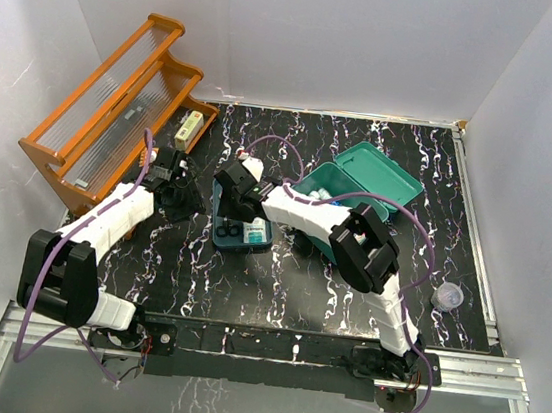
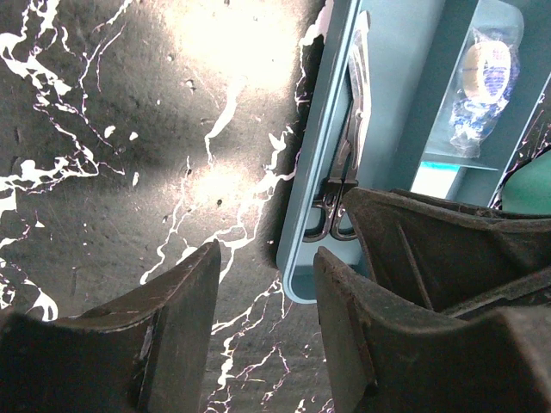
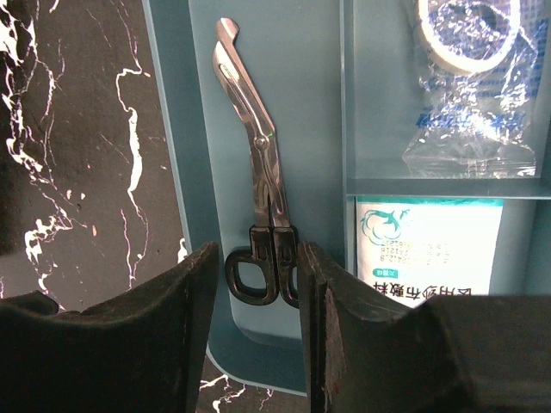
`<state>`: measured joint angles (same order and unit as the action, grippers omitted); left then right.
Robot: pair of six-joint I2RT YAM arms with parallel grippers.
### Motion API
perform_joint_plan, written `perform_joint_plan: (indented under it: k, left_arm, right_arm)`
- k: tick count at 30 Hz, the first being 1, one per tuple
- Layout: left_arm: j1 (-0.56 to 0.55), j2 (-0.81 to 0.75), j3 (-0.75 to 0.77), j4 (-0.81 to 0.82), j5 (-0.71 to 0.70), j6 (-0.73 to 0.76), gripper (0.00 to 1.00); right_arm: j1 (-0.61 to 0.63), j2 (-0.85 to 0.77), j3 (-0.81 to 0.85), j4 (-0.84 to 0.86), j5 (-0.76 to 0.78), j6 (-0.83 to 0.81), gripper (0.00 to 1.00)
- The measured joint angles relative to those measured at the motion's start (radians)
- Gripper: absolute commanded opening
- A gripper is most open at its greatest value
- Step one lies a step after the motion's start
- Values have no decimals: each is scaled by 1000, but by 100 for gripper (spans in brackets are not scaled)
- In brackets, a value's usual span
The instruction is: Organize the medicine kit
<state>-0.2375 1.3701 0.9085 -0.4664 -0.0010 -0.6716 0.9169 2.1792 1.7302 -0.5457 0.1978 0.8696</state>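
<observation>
The medicine kit (image 1: 385, 180) sits open on the table (image 1: 276, 287), right of centre toward the far side, its lid thrown back. Just left of it lies a blue tray (image 1: 241, 247), apart from the box and flat on the dark marbled surface.

The right arm reaches across to that tray. Its end effector (image 3: 258, 251) hangs over the narrow side compartment, where a pair of scissors (image 3: 258, 146) lies with blades pointing away. The fingers stand a little apart with the black handle loops showing between them; whether the pads touch the loops cannot be told, and the scissors lie flat in their slot. Next to them, in the wider compartments, are a roll of tape in a clear packet (image 3: 469, 77) and a white-and-teal packet (image 3: 426, 249).

The left end effector (image 2: 263, 288) hovers low beside the tray's left corner, fingers spread and holding nothing; only the table and the tray rim show between them.

At the far left stands an orange rack (image 1: 106, 115), with a small pale box (image 1: 188, 131) beside its lowest tier.
</observation>
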Motion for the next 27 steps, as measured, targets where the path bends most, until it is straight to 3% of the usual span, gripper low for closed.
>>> perform_joint_plan:
  k: [8, 20, 27]
  left_arm:
    - [1, 29, 38, -3, -10, 18, 47]
    - [5, 29, 32, 40, 15, 43, 50]
    - [5, 29, 8, 54, 31, 40, 50]
  right_arm:
    - [-3, -60, -37, -6, 48, -36, 29]
    - [-3, -77, -42, -85, 131, -87, 35]
    - [-3, -16, -36, -107, 112, -129, 33]
